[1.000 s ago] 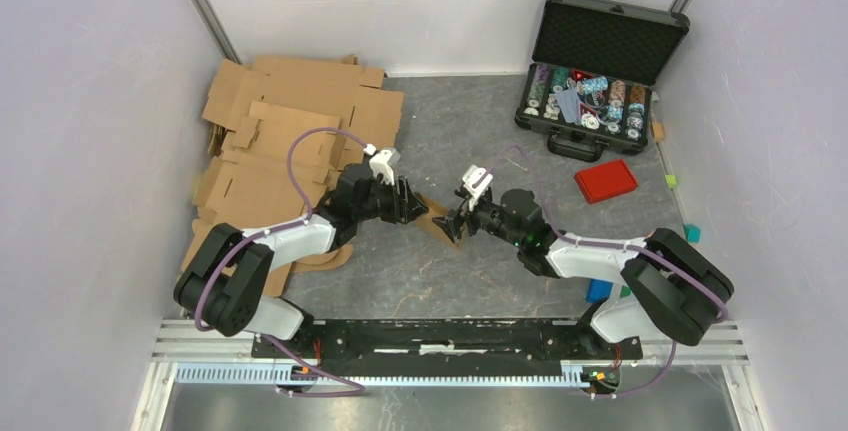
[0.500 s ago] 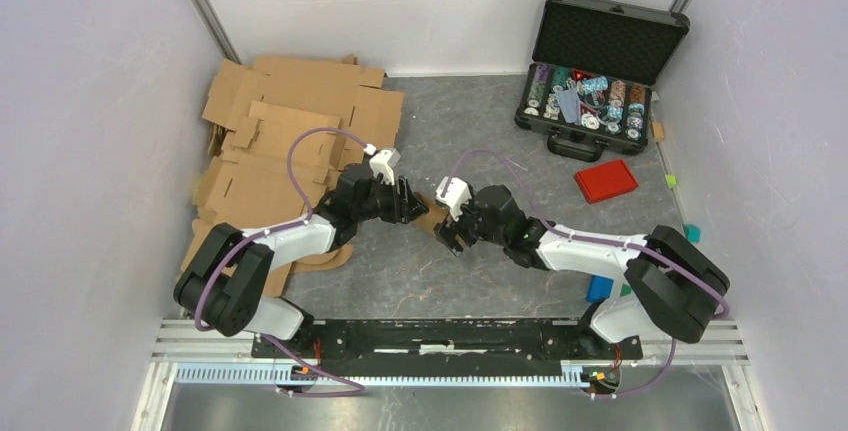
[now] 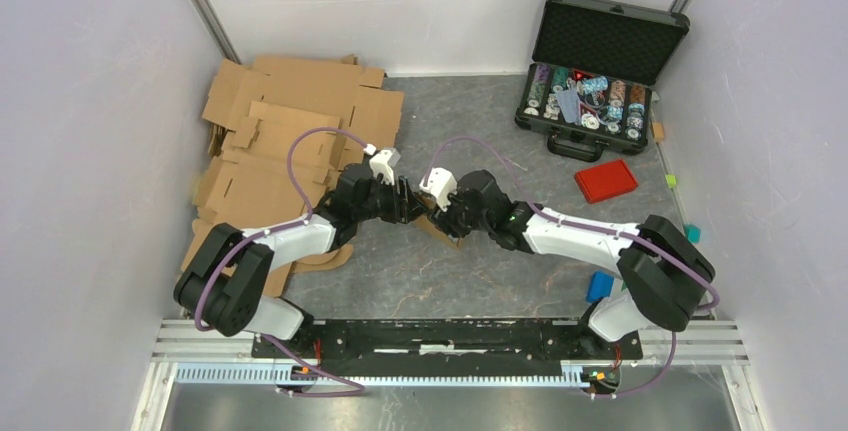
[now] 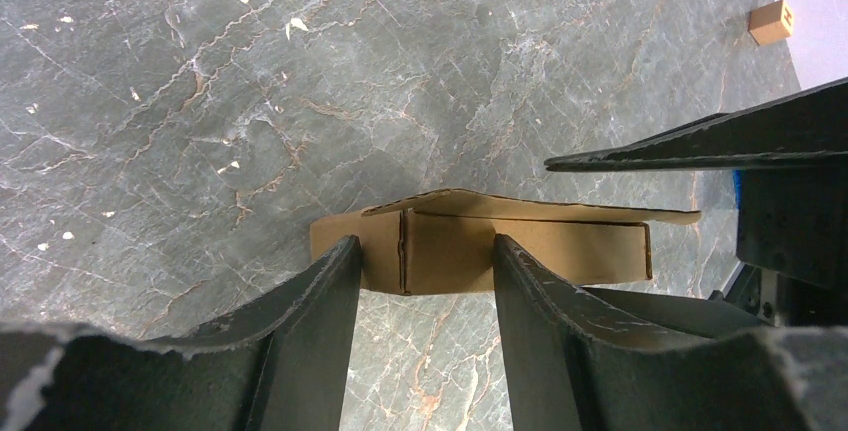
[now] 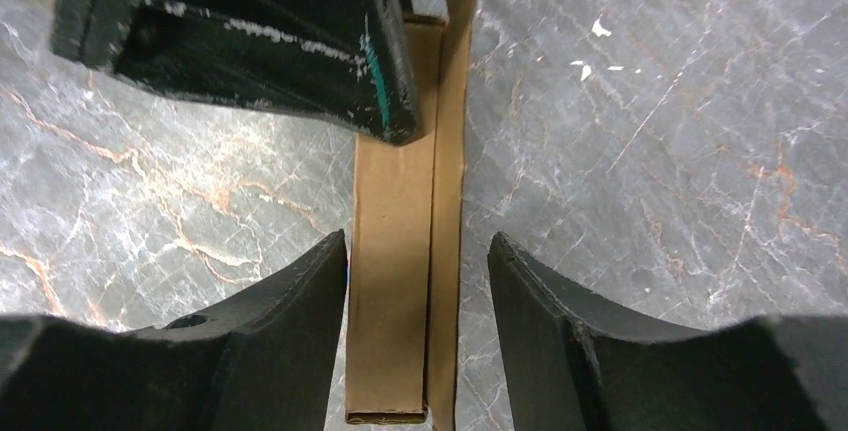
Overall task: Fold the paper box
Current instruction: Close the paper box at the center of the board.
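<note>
The paper box [image 3: 446, 234] is a small flat brown cardboard piece with a flap, held above the grey table between my two grippers. My left gripper [image 3: 408, 206] holds the box between its two fingertips; marble shows between the fingers [image 4: 423, 243]. My right gripper [image 3: 440, 215] straddles one end of the box [image 5: 395, 281]. Its left finger [image 5: 300, 301] touches the box edge, and a gap separates the flap from its right finger [image 5: 560, 321]. A left-gripper finger [image 5: 300, 41] shows black at the top of the right wrist view.
A heap of large cardboard sheets [image 3: 280, 141] lies at the back left. An open black case [image 3: 595, 71] with chips stands at the back right, with a red lid [image 3: 605, 181] in front of it. A blue block [image 3: 600, 286] lies near the right arm's base.
My right gripper has lowered and turned at the box, and its jaws have narrowed around the box's end. The left arm and the box have stayed put.
</note>
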You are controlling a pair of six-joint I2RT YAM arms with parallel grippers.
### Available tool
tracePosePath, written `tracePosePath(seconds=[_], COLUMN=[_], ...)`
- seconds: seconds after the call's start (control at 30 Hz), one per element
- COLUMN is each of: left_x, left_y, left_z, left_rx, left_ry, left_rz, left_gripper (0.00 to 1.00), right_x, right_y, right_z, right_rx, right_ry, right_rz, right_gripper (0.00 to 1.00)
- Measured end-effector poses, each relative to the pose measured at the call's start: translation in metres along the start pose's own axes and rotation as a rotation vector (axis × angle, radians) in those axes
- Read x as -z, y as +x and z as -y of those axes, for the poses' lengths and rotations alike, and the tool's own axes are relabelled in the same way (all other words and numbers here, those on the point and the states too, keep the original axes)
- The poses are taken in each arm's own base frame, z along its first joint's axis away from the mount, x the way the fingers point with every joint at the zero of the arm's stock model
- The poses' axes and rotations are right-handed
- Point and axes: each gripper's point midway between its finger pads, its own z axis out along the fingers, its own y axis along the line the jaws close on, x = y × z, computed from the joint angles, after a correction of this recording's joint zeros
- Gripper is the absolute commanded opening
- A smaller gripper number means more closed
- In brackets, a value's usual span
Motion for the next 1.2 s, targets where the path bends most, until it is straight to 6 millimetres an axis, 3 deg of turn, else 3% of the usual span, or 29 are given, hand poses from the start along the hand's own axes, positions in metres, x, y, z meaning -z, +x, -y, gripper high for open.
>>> tracePosePath(seconds=[0.2,0.43,0.67,0.87,1.2], left_x=[0.000,0.004,0.028,0.047,0.050], left_y=[0.000,0.002,0.001,-0.010,-0.014], left_z=[0.000,0.001,0.000,0.006,0.022], left_rx=[-0.001,-0.004,-0.038,-0.061,-0.093], left_ry=[0.001,-0.003,-0.038,-0.010,0.088], left_rz=[0.001,0.005,0.047,0.135,0.176], left_gripper=[0.57,0.61,0.64,0.63,0.63], right_x=[-0.004,-0.003,0.004,0.008,0.019], right_y=[0.017,0.018,0.022,0.024,0.030], right_z=[-0.004,-0.006,-0.006,-0.012,-0.029], right_rx=[0.011,0.018,0.026,0.018,0.027], right_ry=[-0.019,-0.022,-0.024,-0.066,-0.158], right_rz=[-0.075,-0.084,-0.106,-0.115,-0.112], right_gripper=[0.33,0.32,0.23,0.26,0.28])
